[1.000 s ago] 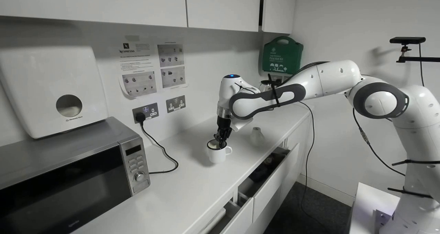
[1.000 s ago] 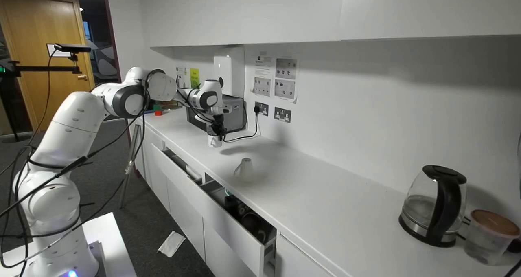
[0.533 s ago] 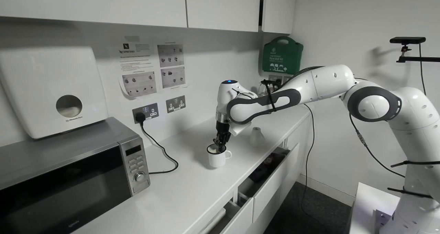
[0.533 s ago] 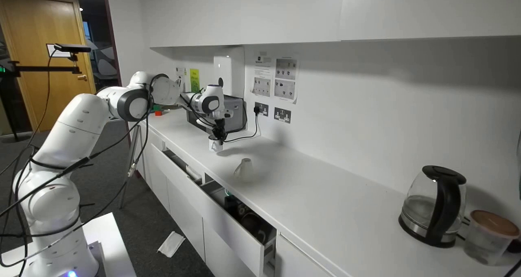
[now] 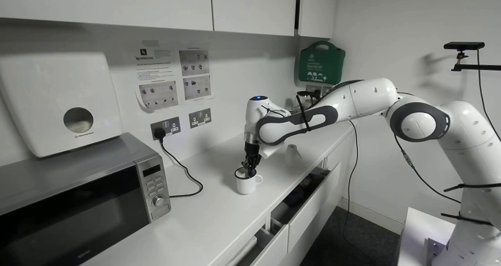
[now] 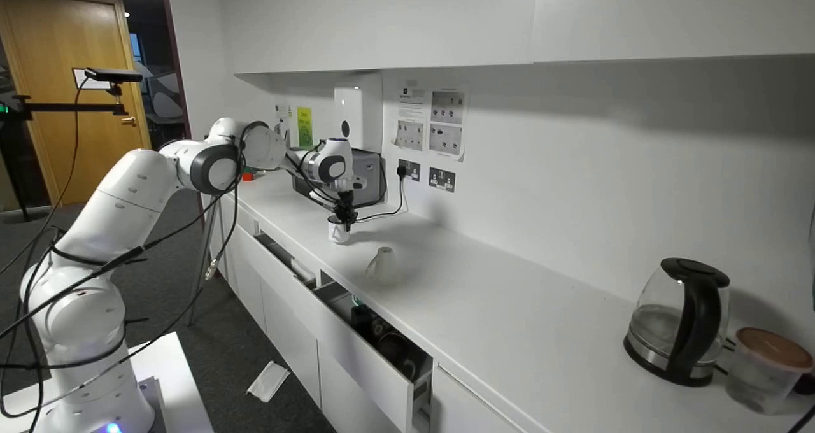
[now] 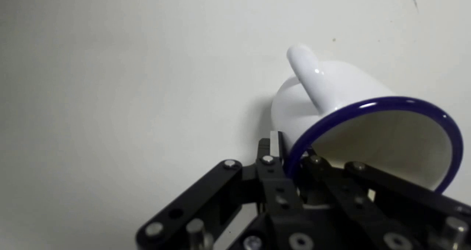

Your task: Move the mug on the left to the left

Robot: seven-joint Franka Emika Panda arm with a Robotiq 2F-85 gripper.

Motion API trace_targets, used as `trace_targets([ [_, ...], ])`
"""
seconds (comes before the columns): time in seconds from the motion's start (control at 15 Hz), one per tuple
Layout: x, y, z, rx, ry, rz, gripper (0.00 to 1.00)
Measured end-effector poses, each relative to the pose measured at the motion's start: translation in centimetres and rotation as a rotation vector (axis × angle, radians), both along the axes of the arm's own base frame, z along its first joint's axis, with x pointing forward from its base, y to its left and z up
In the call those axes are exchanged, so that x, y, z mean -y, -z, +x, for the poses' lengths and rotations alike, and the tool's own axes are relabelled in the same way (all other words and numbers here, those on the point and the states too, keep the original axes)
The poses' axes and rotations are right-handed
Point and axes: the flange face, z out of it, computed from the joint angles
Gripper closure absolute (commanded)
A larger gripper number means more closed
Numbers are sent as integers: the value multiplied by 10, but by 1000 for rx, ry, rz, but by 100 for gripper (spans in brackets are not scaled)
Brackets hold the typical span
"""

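Wrist view: tool (image 7: 291, 156) pinches blue-rimmed wall of white mug (image 7: 368, 132), one finger (image 7: 271, 172) outside, other inside. Both exterior views: mug roughly upright between microwave (image 5: 88, 203) and small pale cup (image 5: 292, 155), over white surface (image 5: 203, 219); base contact unclear. Kettle (image 6: 678, 321) well apart.

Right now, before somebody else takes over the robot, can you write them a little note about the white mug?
Gripper: shut on the side of the mug, with one finger inside and one outside.
Mug: roughly upright, low over the counter or on it; I can't tell if the base touches. It's between the microwave and a small pale cup.
Done: the mug is gripped.
Left: probably check it's far enough left, settle it down if needed, then open and back away. The pictures don't mark where it should end up.
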Motion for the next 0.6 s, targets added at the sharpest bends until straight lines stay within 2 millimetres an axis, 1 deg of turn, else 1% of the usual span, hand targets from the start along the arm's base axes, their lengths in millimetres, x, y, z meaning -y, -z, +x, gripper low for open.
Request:
trace_targets([
  [0.6,6,12,10,29,11,11,98],
])
